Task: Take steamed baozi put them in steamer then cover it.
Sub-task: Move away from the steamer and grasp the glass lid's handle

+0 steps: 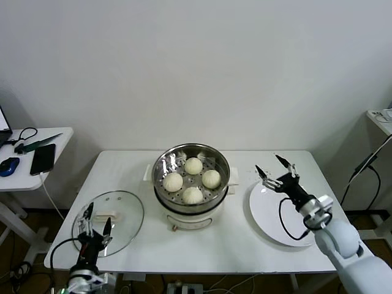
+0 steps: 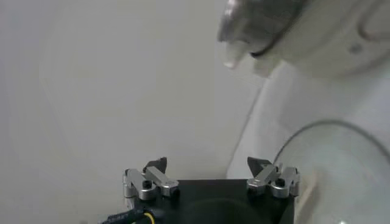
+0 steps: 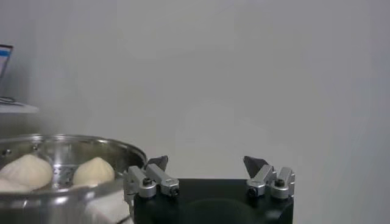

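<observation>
Several cream-white baozi (image 1: 193, 165) lie on the perforated tray inside the shiny steel steamer (image 1: 164, 197) at the table's middle. In the right wrist view the steamer (image 3: 67, 146) shows three baozi (image 3: 91, 171) over its rim. The cover (image 1: 125, 211), a clear glass lid with a white handle, lies flat on the table to the steamer's left. My left gripper (image 1: 97, 222) hovers open over the cover's near edge; its wrist view shows the open gripper (image 2: 207, 163), empty, with the cover (image 2: 341, 170) beside it. To the steamer's right, my right gripper (image 1: 269, 164) is open and empty.
A flat white plate (image 1: 275, 214), bare, lies under and in front of the right gripper. A small side table (image 1: 58, 138) at far left carries a phone, a mouse and cables. Another table's corner (image 1: 380, 116) shows at far right.
</observation>
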`<action>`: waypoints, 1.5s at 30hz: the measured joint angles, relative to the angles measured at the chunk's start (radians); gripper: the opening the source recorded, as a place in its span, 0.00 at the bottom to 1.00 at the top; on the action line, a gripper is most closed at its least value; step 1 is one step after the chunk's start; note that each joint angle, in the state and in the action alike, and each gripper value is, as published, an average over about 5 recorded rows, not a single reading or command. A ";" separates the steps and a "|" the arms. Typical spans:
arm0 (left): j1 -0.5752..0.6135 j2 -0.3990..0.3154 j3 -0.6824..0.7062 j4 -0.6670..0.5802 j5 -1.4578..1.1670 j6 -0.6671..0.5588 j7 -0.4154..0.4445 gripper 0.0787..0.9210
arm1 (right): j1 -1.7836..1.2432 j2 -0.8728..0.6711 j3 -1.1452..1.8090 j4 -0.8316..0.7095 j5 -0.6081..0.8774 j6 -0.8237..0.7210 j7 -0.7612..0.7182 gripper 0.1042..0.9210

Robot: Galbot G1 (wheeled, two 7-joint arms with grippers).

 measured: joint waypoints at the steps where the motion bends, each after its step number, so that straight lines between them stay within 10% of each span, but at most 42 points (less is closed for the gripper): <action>1: -0.012 0.005 0.000 0.017 0.042 -0.004 -0.001 0.88 | -0.025 0.008 0.021 0.005 -0.007 0.000 -0.004 0.88; 39: -0.341 0.071 -0.020 0.497 0.431 -0.031 -0.127 0.88 | -0.271 0.135 0.227 -0.018 -0.153 0.029 -0.073 0.88; 45: -0.357 0.075 -0.018 0.522 0.420 -0.038 -0.137 0.76 | -0.278 0.145 0.232 -0.026 -0.168 0.038 -0.084 0.88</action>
